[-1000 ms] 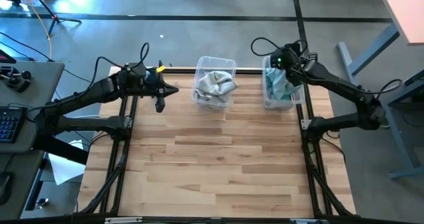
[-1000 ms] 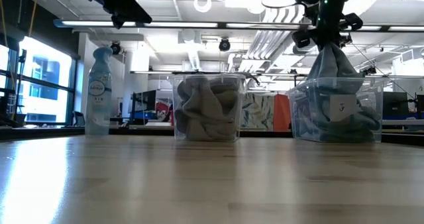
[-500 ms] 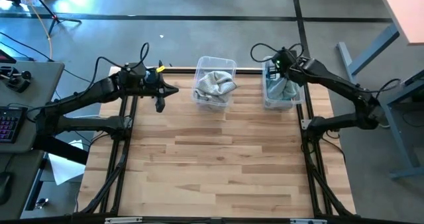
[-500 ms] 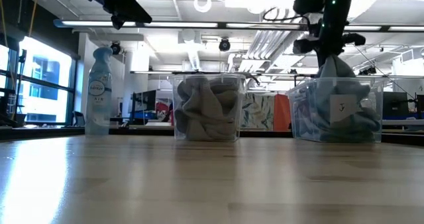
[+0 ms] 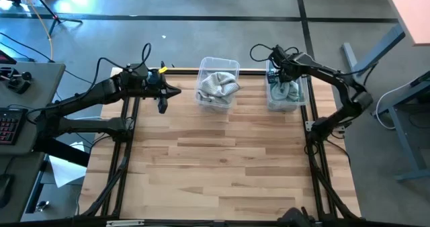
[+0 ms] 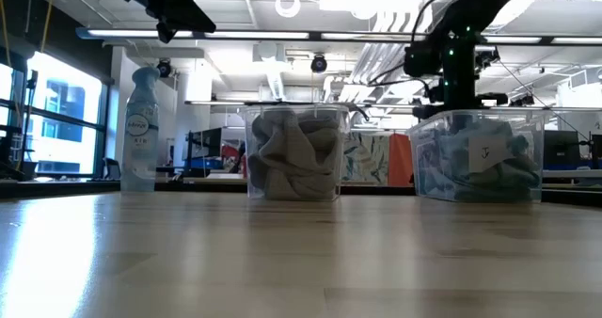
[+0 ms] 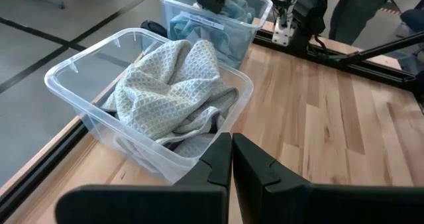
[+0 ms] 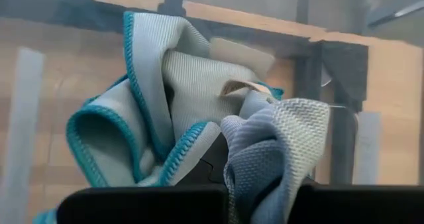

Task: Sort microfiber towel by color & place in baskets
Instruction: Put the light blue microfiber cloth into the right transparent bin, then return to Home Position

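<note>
2 clear baskets stand at the far edge of the wooden table. The centre basket holds the pale grey towels, bunched in a heap. The right basket holds the blue-teal towels; its near wall carries a small white label.

Right gripper: lowered into the right basket, jaws pressed together on a fold of a blue-teal towel that lies among the others. The right wrist view shows teal-hemmed cloth bunched around the dark fingers.

Left gripper: hangs above the table's far-left part, well apart from both baskets, jaws pressed together, holding nothing.

A spray bottle appears at the far left in the low view.
</note>
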